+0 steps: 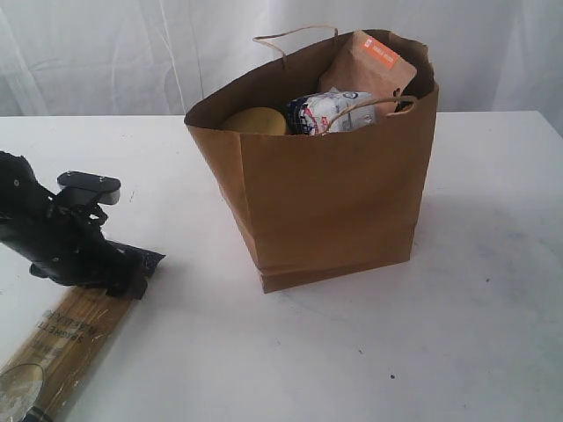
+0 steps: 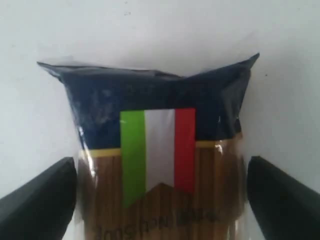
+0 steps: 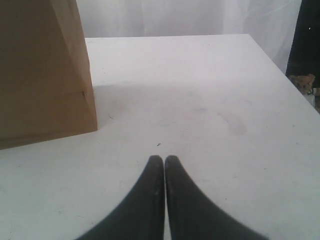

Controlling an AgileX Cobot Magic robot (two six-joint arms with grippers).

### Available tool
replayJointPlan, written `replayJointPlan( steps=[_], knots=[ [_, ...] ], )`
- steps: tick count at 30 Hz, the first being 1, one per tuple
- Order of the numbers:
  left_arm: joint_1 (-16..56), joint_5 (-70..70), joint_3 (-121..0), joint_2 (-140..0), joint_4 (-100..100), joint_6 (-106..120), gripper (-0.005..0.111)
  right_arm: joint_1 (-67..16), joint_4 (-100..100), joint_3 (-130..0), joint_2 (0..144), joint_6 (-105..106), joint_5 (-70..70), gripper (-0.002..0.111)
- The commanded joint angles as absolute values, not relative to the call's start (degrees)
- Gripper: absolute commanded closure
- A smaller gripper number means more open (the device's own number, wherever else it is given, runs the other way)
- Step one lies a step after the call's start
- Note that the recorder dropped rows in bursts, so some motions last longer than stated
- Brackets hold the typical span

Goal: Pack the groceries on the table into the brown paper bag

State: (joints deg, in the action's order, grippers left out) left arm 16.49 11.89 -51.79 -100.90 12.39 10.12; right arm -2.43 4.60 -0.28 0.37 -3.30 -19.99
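Observation:
The long spaghetti packet (image 1: 62, 338) lies flat on the white table (image 1: 440, 334) at the front left, its dark-blue end (image 2: 160, 92) pointing toward the brown paper bag (image 1: 334, 193). My left gripper (image 1: 127, 274) is down over that end and stands open, one black finger (image 2: 45, 200) on each side of the packet (image 2: 160, 150). The bag stands upright at the middle and holds the orange-labelled pouch (image 1: 374, 66), a yellow lid (image 1: 255, 120) and a blue-white package (image 1: 330, 110). My right gripper (image 3: 164, 159) is shut and empty, well above the table (image 3: 200, 100) beside the bag (image 3: 40, 70).
A white curtain hangs behind the table. In the right wrist view the table's edge (image 3: 295, 85) runs near a dark object (image 3: 305, 40) and a small brown thing (image 3: 301, 81) beyond it. The bag's twisted handles (image 1: 295, 35) stick up above its rim.

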Motion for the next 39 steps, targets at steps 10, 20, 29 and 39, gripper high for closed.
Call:
replayJointPlan(
  steps=[10,20,29,39],
  knots=[
    [16.73,11.86,-51.98,-105.74,13.30,10.19,0.029,-2.22,4.59,0.00,0.00,-2.75,-20.02,0.107],
    [16.73,17.99,-52.95,-104.68,12.39,12.50,0.106,-2.22,4.59,0.00,0.00,-2.75,-20.02,0.107],
    [16.63,18.45,-57.85,-90.79,12.39,13.68,0.106,-2.22,4.59,0.00,0.00,-2.75,-20.02,0.107],
    [11.75,22.34,-62.90,-75.39,11.41,13.68,0.106,-2.22,4.59,0.00,0.00,-2.75,-20.02,0.107]
  ],
)
